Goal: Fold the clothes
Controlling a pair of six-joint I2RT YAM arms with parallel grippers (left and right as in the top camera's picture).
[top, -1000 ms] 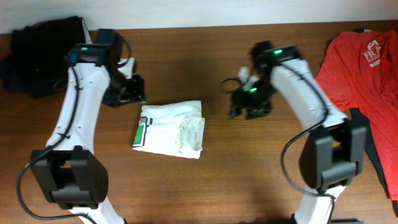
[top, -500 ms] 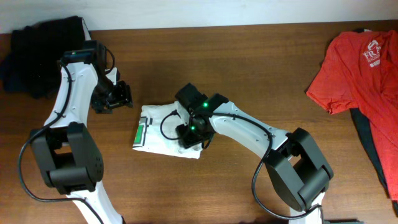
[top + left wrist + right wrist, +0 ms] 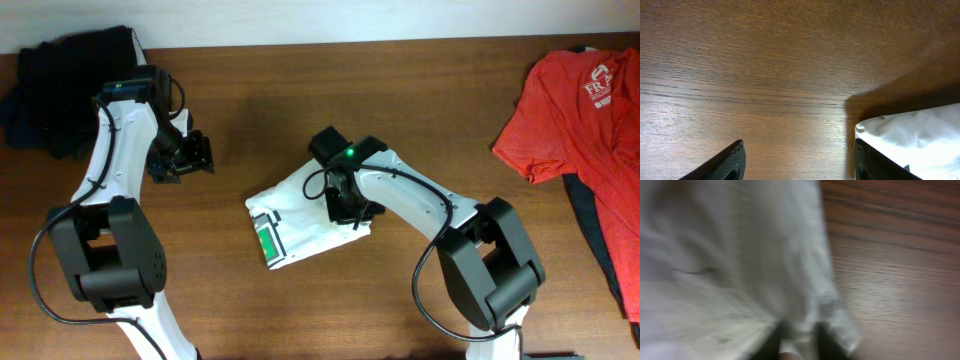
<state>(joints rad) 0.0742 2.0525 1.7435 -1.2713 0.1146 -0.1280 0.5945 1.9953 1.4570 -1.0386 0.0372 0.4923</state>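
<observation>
White shirt (image 3: 300, 215) of thin, soft fabric is seen folded into a compact, roughly rectangular packet, lying askew on the middle of the wooden table (image 3: 330, 100). A small green label (image 3: 268, 243) is shown at the packet's lower left corner. In the blurred right wrist view the cloth is seen close up, faintly creased and rumpled. A puckered edge of it is drawn between the two dark fingers (image 3: 827, 340) of the right gripper (image 3: 797, 347), and the jaws are opening to let go of the white shirt. From overhead this gripper is placed on the packet's right side, at the end of a white-cased arm bent across the table.

Farther left, the left gripper (image 3: 799, 150) is held over bare wood with its blunt black fingers (image 3: 730, 162) set well apart and nothing between them. Fine straight grain and a soft sheen are shown on the brown tabletop beneath it. A rounded corner of the shirt is caught at the lower right of that wrist view, with a dark shadow on the wood beside it.

At the far left corner a heap of black garments (image 3: 65, 85) is bunched loosely. At the far right a red T-shirt (image 3: 575, 100) with white print is spread flat, and a dark garment (image 3: 600, 235) is laid along the table's edge just below it
</observation>
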